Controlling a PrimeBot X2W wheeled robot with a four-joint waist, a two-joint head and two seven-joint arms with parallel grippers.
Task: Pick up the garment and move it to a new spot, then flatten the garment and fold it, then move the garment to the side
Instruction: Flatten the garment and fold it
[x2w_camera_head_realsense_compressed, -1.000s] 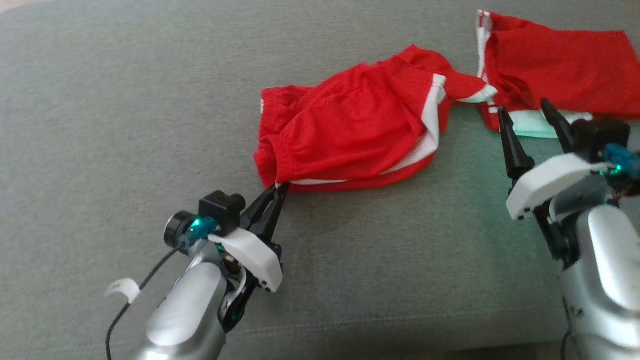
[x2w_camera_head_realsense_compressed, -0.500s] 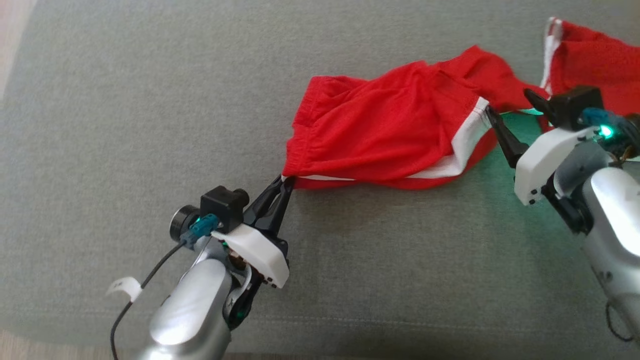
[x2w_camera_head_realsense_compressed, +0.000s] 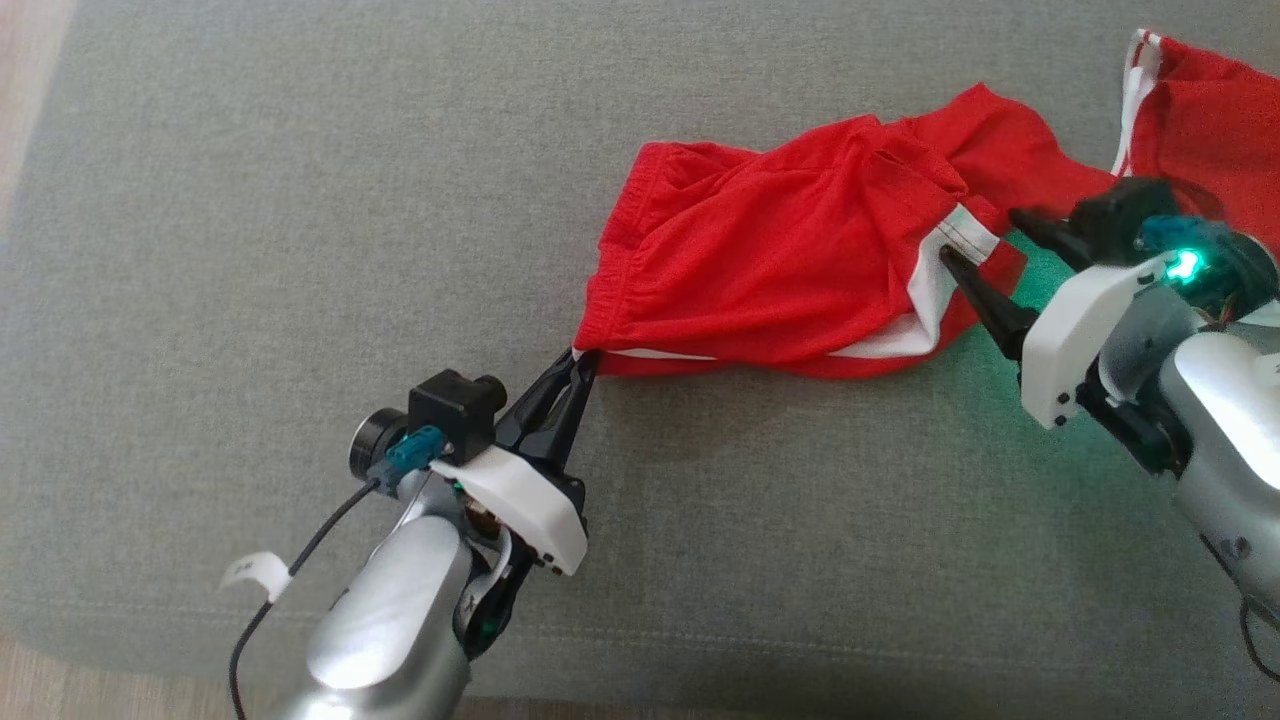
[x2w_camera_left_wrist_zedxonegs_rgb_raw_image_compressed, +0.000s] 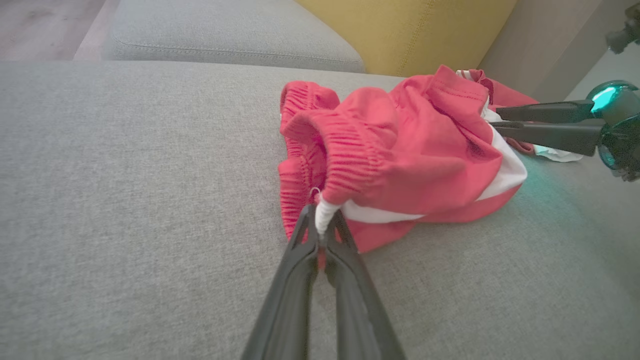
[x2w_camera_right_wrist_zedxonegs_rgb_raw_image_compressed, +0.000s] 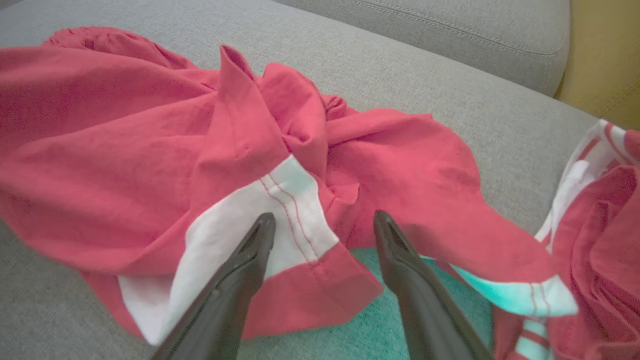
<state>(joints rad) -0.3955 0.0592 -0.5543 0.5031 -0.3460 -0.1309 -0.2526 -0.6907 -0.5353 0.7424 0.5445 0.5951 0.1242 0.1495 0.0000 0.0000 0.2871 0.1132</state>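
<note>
A: Place of the red garment (x2w_camera_head_realsense_compressed: 780, 290)?

B: On the grey cushion (x2w_camera_head_realsense_compressed: 300, 200), toward two o'clock from the middle of the head view. Crumpled, not yet flattened.

A: Reason for such a hold by the left gripper (x2w_camera_head_realsense_compressed: 584, 362)?

B: Closed tight on the waistband corner, at the seven o'clock end of the cloth. Fingers narrow, with a white bit of trim pinched between. Probably to anchor that end for stretching the fabric from the other side.

A: And the right gripper (x2w_camera_head_realsense_compressed: 980, 236)?

B: Spread wide, holding nothing. Tips over the white stripe at the three o'clock end. Seemingly placed so for taking the leg hem next.

A: Anything given by a wrist view and missed from the head?

B: From the left wrist: the gathered elastic of the waistband, standing up in a hump, and a yellow backrest (x2w_camera_left_wrist_zedxonegs_rgb_raw_image_compressed: 410, 30) at twelve o'clock. From the right wrist: stitching lines on the white band between the two tips, and a second red garment (x2w_camera_right_wrist_zedxonegs_rgb_raw_image_compressed: 600, 210) at three o'clock, just beside the first. Hard to tell whether touching.
</note>
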